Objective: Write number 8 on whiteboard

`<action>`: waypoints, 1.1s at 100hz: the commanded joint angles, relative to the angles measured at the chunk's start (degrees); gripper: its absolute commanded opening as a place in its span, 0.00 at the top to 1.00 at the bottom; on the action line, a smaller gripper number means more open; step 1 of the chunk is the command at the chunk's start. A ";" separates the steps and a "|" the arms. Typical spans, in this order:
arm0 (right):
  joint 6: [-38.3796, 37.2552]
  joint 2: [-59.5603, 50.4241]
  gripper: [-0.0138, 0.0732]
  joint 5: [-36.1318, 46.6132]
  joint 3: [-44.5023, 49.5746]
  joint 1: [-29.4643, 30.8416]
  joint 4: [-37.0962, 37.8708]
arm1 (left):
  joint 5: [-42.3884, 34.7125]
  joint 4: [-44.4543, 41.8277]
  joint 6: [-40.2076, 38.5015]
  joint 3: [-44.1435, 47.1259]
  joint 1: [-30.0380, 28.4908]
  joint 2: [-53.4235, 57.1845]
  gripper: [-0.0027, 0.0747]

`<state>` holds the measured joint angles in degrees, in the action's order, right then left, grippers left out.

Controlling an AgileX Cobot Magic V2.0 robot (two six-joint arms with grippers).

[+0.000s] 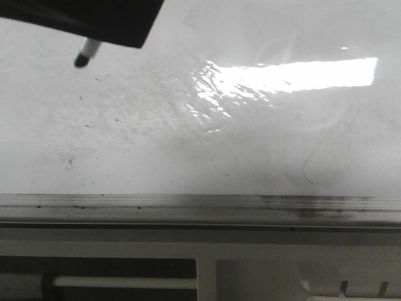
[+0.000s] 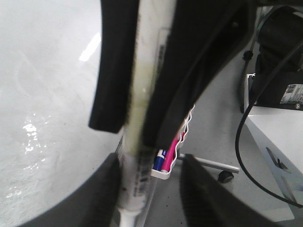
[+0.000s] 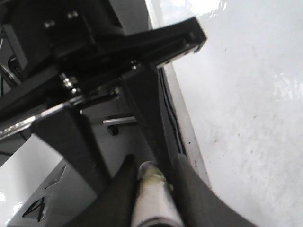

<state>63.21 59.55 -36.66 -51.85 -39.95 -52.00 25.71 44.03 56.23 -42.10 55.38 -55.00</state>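
The whiteboard [image 1: 188, 144] fills the front view above its grey edge rail [image 1: 188, 202]; it is judged rigid, glossy and slippery, so light tip pressure is advised. No number 8 is seen, only faint grey traces. The marker [image 2: 142, 118], judged light and stiff, is clamped mid-barrel by the right gripper, tip [image 1: 81, 60] near the board. The left gripper is open around the same barrel [image 3: 152, 198].

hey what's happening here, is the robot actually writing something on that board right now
Not yet, as far as these views show. The right gripper is clamped on a white marker with a black tip, held over the large glossy white whiteboard; whether the tip touches is unclear. The board shows only grey smudges and faint erased loops, no fresh figure. The left gripper is open around the same marker.
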 commanded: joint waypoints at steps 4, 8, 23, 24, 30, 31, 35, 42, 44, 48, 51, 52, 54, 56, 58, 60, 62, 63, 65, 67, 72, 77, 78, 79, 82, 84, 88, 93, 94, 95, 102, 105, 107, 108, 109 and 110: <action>-3.56 -1.85 0.91 2.44 -4.31 0.19 4.45 | -2.08 2.19 -2.47 -1.95 0.29 1.68 0.24; -7.56 -2.08 0.91 1.77 -5.46 0.19 9.09 | -1.60 2.06 -3.35 -1.95 0.29 2.29 0.23; -25.79 -3.56 0.91 -8.83 -11.59 0.19 34.68 | -0.90 -3.76 -9.86 -0.51 0.29 7.59 0.37; -27.57 -3.52 0.91 -9.57 -11.91 0.19 35.77 | -1.00 -4.13 -10.15 -0.37 0.29 7.93 0.39; -35.48 -4.41 0.91 -16.22 -14.70 0.19 44.97 | -1.60 -7.44 -13.38 1.15 0.29 11.29 0.46; -36.39 -4.62 0.91 -16.69 -15.20 0.19 46.80 | -1.82 -7.75 -13.79 1.33 0.29 11.70 0.48; -42.22 -5.28 0.91 -17.83 -16.11 0.19 51.23 | -2.61 -9.70 -16.61 2.49 0.29 14.11 0.54; -52.29 -7.78 0.90 -13.99 -16.01 0.19 54.83 | -4.70 -12.22 -21.46 4.37 0.29 18.25 0.64; -54.29 -8.68 0.89 -12.06 -15.60 0.19 54.84 | -5.51 -12.79 -22.83 4.96 0.29 19.49 0.66; -56.08 -10.62 0.88 -8.07 -14.22 0.19 54.71 | -7.44 -13.63 -25.01 5.90 0.29 21.47 0.73; -56.34 -11.90 0.89 -3.53 -12.74 0.06 54.71 | -8.87 -13.74 -25.65 6.83 0.29 23.26 0.78; -56.34 -12.52 0.89 -2.58 -11.83 0.06 54.71 | -9.65 -13.74 -25.67 7.03 0.29 23.59 0.80; -56.34 -13.38 0.89 0.31 -10.29 0.06 54.82 | -10.45 -13.74 -25.77 7.56 0.29 24.53 0.84; -56.34 -13.91 0.89 3.22 -9.18 0.06 55.49 | -11.54 -13.74 -25.77 8.07 0.29 25.41 0.88; -56.34 -14.65 0.89 6.02 -7.36 0.06 56.51 | -12.59 -13.74 -25.77 8.54 0.29 26.22 0.90; -56.34 -15.27 0.89 8.69 -5.41 0.06 57.34 | -13.61 -13.74 -25.77 8.83 0.29 26.95 0.95; -56.34 -15.75 0.89 10.38 -3.41 0.06 58.61 | -14.61 -13.74 -25.77 9.27 0.29 27.38 0.99; -56.34 -15.88 0.89 12.02 -2.75 0.06 59.38 | -14.94 -13.74 -25.77 9.57 0.29 27.79 0.99; -56.34 -16.14 0.89 14.19 -0.77 0.06 60.63 | -16.05 -13.74 -25.77 9.97 0.29 28.32 0.99; -56.34 -16.28 0.89 16.14 1.11 0.06 61.49 | -17.02 -13.74 -25.77 10.25 0.29 28.76 0.99; -56.34 -16.26 0.89 19.68 4.92 0.19 64.59 | -18.91 -13.74 -25.77 11.14 0.29 29.40 0.99; -56.34 -16.15 0.89 22.38 7.65 0.18 66.71 | -19.74 -13.74 -25.77 11.54 0.29 29.68 0.99; -56.34 -16.15 0.89 22.71 8.24 0.18 66.96 | -19.72 -13.74 -25.77 11.54 0.29 29.79 0.99; -56.34 -16.15 0.89 23.43 8.49 0.18 67.43 | -19.72 -13.74 -25.77 11.54 0.29 29.77 0.99; -56.34 -15.59 0.89 24.66 9.34 0.18 68.22 | -19.72 -13.74 -25.77 11.54 0.29 29.77 0.99; -56.34 -15.30 0.89 25.34 9.44 0.18 68.76 | -19.72 -13.63 -25.77 11.54 0.29 29.77 0.99; -56.34 -14.49 0.89 26.21 9.44 0.18 69.40 | -19.72 -13.52 -25.77 11.54 0.29 29.77 0.99; -56.34 -13.77 0.89 27.55 9.44 0.43 71.12 | -19.72 -13.51 -25.77 11.54 0.29 29.77 0.99; -56.34 -13.62 0.89 27.70 9.44 0.43 71.35 | -19.72 -13.51 -25.77 11.54 0.29 29.77 0.99; -56.34 -13.52 0.89 27.82 9.44 0.55 71.61 | -19.72 -13.51 -25.77 11.54 0.29 29.77 0.99; -56.34 -12.30 0.89 28.52 9.44 1.86 72.78 | -19.72 -13.51 -25.77 11.54 0.29 29.77 0.99; -56.34 -11.82 0.89 28.68 9.44 2.88 72.78 | -19.72 -13.51 -25.77 11.54 0.29 29.77 0.99; -56.34 -11.49 0.89 28.69 9.44 3.53 72.78 | -19.62 -13.51 -25.77 11.54 0.29 29.77 0.99; -56.34 -11.27 0.89 28.83 9.44 3.74 72.78 | -19.62 -13.51 -25.77 11.54 0.29 29.77 0.99; -56.34 -11.16 0.89 28.84 9.44 3.95 72.78 | -19.62 -13.41 -25.77 11.54 0.29 29.77 0.99; -56.34 -10.95 0.89 29.03 9.44 4.38 72.68 | -19.62 -13.40 -25.77 11.54 0.29 29.77 0.99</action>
<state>7.09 47.51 -13.16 -40.86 -37.91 19.10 10.29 29.71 31.06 -28.98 55.38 -24.97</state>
